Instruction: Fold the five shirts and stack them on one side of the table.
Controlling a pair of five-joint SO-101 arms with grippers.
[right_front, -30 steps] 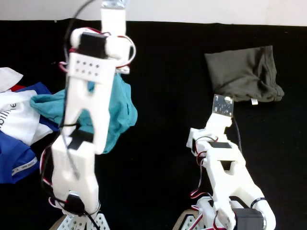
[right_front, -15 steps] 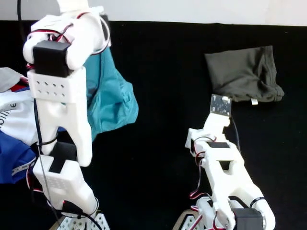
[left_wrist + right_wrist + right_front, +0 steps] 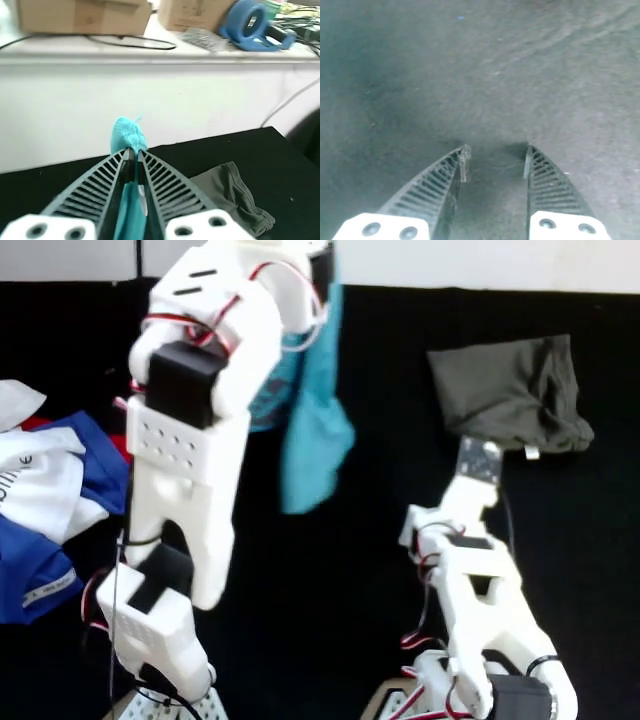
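Teal shirt [image 3: 315, 440] is held in the air above the bench [image 3: 340, 620]. It is pinched at one bunched edge by the left pincer [image 3: 132, 152], which is clenched on the cloth. A tuft is seen poking out past the fingertips in the left wrist view. The rest of the cloth is hung down loose and crumpled, not touching the bench as far as can be told. It is probably held this high so the shirt can drop open under its own weight before being spread flat for folding.

Right pincer [image 3: 495, 155] is released, jaws apart, nothing between them. It is set low over bare bench near the middle, judged as parked ready to catch a free corner or hem.

Olive shirt [image 3: 510, 390] is laid folded at the far right side and is taken as the start of the stack. Pile [image 3: 45, 500] of white, blue and red shirts is seen unfolded at the left edge, well apart from the olive one.

Task is judged early: one folded, one in hand, rest waiting. Risk: with a single-point grip the cloth can twist, so a clean spread is not assured.
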